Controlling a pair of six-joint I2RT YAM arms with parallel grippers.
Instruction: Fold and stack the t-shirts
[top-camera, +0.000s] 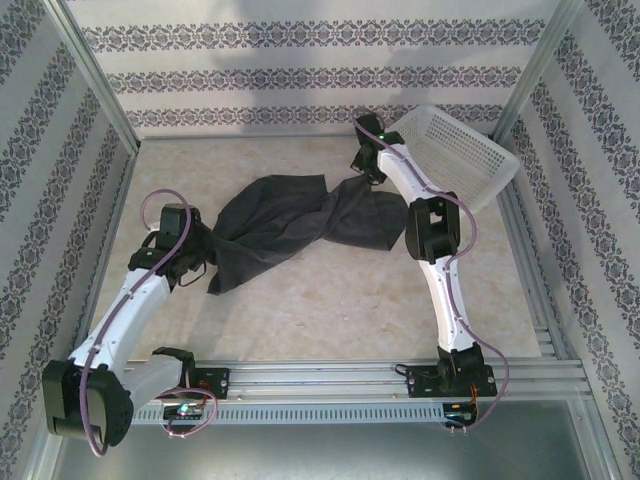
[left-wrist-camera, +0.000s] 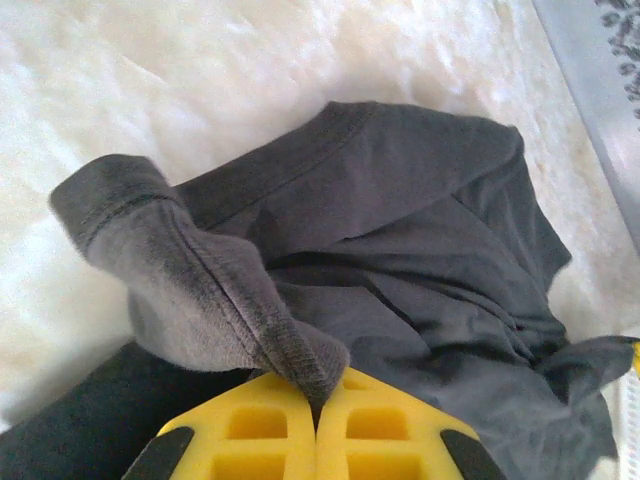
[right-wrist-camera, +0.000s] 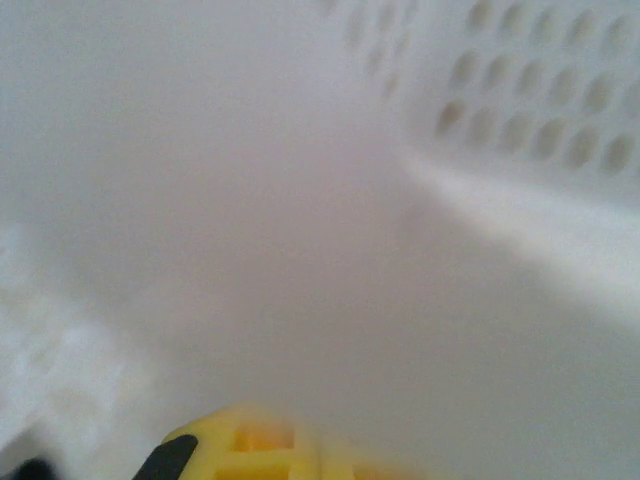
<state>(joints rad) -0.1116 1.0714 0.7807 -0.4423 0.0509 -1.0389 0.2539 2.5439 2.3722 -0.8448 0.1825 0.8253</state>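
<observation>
One dark charcoal t-shirt (top-camera: 290, 225) lies rumpled and stretched across the middle of the table. My left gripper (top-camera: 200, 262) is at its near-left end. In the left wrist view the yellow fingers (left-wrist-camera: 320, 395) are shut on a ribbed hem of the t-shirt (left-wrist-camera: 420, 230), which folds up out of the jaws. My right gripper (top-camera: 362, 172) is at the shirt's far-right corner, beside the basket. The right wrist view is blurred. Its yellow fingers (right-wrist-camera: 318, 445) are closed together, and the pale haze of the basket sits right in front of them.
A white mesh basket (top-camera: 450, 150) stands tilted at the back right, and its holed wall (right-wrist-camera: 530, 110) is close to the right wrist camera. Metal rails run along the near edge (top-camera: 380, 375). Patterned walls close in three sides.
</observation>
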